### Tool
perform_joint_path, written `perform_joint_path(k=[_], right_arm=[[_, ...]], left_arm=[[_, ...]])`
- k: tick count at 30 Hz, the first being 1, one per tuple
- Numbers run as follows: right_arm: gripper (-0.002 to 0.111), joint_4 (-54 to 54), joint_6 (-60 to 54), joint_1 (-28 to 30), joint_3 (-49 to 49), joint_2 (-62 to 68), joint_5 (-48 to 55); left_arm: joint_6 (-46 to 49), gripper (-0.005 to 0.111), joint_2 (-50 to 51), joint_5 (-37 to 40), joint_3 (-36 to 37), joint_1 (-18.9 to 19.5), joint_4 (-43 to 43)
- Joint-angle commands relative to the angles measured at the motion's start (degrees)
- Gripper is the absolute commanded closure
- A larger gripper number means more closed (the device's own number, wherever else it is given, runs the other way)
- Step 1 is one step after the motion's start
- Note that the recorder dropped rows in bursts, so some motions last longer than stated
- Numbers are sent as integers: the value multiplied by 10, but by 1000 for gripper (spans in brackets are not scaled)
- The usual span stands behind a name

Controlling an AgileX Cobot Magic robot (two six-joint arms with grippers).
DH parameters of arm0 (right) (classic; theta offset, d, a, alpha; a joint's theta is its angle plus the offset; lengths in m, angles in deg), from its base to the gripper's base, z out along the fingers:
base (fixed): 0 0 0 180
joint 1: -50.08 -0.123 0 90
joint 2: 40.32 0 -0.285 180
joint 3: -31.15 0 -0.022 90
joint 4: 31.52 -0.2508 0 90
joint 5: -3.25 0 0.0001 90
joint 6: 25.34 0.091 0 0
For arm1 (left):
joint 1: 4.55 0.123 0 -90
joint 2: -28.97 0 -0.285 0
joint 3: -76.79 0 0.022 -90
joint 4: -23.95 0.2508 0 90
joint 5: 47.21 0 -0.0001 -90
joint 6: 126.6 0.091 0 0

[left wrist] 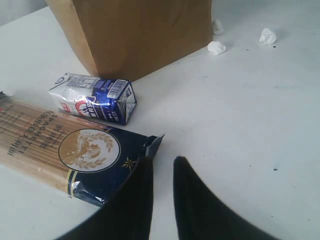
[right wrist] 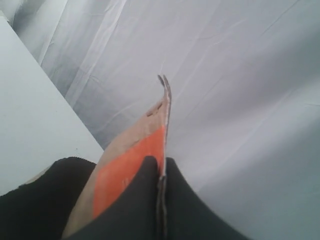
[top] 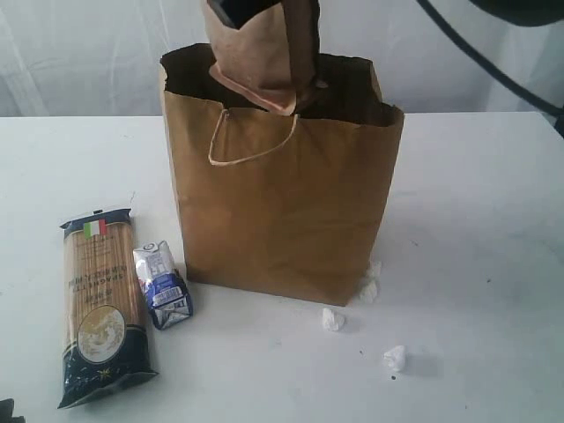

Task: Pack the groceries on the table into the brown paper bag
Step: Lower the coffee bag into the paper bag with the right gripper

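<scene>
Right jaws clenched the brown pouch (top: 256, 62) at the open mouth of the brown paper bag (top: 282, 220); left jaws hung slightly parted, empty.

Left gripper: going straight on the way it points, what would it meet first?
Probably the brown paper bag, whose lower part stands ahead of the left gripper; otherwise bare table. Depth is unclear.

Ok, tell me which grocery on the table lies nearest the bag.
The carton, beside the bag's lower corner; the spaghetti packet lies on its far side, farther off.
</scene>
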Motion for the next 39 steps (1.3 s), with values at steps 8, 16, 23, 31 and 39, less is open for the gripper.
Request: perform_joint_path(k=[8,16,23,31,39], right_arm=[[108,-18,8,3,8,22,-24],[108,-28,28,0,8,41,-36],[108,-38,32,-10,8,55,-43],[108,-48,40,-15,8,62,-42],[108,-49,40,-15,8,64,-7]], left_arm=[[-1,85,-3,3,2,-3,-2],[-1,85,-3,3,2,-3,-2],[-1,85,-3,3,2,-3,-2],[-1,85,-3,3,2,-3,-2],[-1,85,-3,3,2,-3,-2]])
